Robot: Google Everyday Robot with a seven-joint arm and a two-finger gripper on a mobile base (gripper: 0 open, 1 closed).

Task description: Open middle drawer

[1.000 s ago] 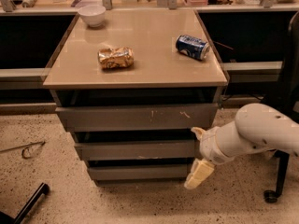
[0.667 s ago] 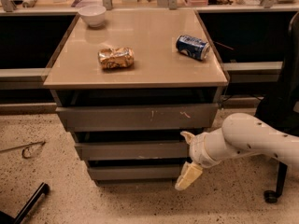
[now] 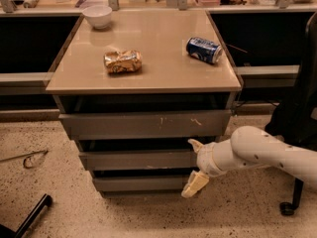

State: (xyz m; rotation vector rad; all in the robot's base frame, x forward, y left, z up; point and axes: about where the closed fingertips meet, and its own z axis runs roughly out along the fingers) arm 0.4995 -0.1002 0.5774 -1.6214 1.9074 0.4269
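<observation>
No legible txt anywhere; gripper (image 3: 194, 163) at middle drawer (image 3: 138, 160) front, right end.

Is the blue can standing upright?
No, the blue can lies on its side; the gripper is by the middle drawer's right end.

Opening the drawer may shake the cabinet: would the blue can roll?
Probably: the blue can lies on its side near the cabinet top's right edge. Small, so likely light. The gripper is at the middle drawer's right end.
</observation>
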